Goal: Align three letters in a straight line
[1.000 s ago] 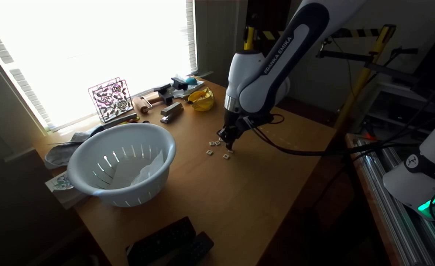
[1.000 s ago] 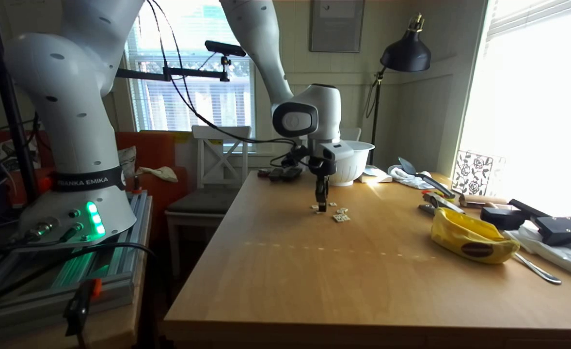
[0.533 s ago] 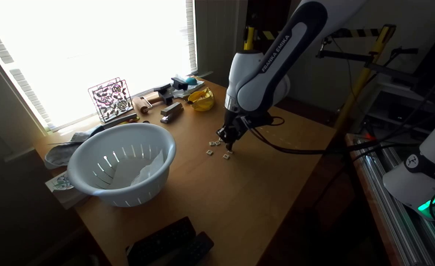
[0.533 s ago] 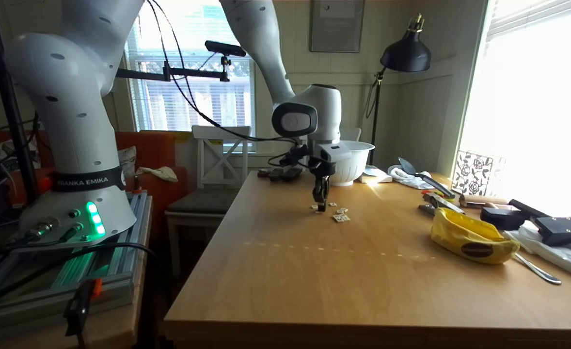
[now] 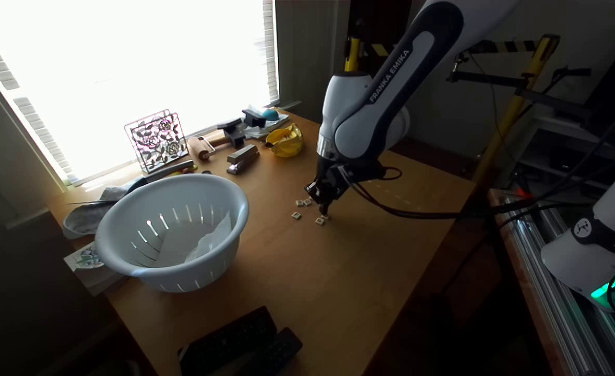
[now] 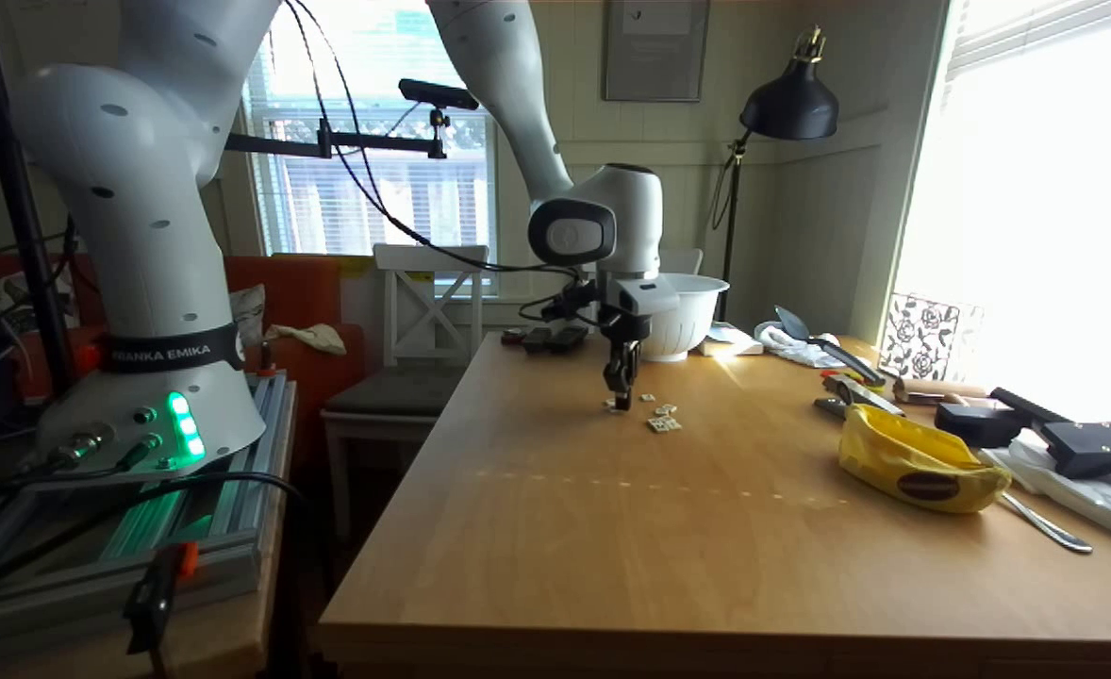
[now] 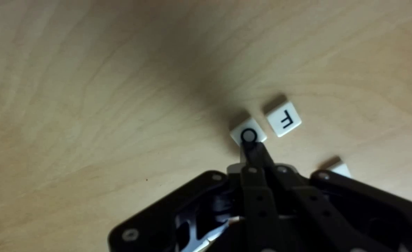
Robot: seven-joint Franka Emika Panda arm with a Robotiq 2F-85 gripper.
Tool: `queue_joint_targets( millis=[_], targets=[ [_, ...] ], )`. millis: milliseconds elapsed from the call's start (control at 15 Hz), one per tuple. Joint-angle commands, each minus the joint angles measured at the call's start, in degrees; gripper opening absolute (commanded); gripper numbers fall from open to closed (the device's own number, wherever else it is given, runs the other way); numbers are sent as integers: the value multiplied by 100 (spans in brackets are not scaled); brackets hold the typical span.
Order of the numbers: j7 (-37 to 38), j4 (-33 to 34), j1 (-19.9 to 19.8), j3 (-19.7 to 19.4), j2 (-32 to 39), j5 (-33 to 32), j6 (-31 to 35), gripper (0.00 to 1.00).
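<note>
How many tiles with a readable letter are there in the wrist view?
2: the O tile, partly covered by the gripper, and the F tile, beside it but apart. A third tile, partly hidden, shows no letter; more may be hidden.

Daylight glares through the window (image 5: pixel 145 62) beside the wooden bench (image 6: pixel 555 556); a black lamp (image 6: pixel 789 104) stands by panelled walls (image 6: pixel 692 212).

The wooden surface (image 6: pixel 612 547) bore small white letter tiles (image 5: pixel 296 215) near the pincer (image 7: pixel 254 147) — an O tile (image 7: pixel 249 134) right at it, an F tile (image 7: pixel 284 119) just beside — with a white colander (image 5: pixel 172 271) and a yellow pouch (image 6: pixel 923 462) well apart from it.
</note>
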Motion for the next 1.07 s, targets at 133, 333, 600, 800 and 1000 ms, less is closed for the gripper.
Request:
queue_joint_targets(
  millis=[133, 333, 600, 800, 1000],
  targets=[
    [109, 0, 87, -28, -16, 195, -119, 0],
    [150, 13, 92, -39, -8, 192, -123, 0],
    [206, 42, 101, -54, 10, 186, -120, 0],
    [234, 59, 108, -65, 24, 181, -121, 0],
    [252, 79, 113, -74, 34, 175, -127, 0]
  ],
)
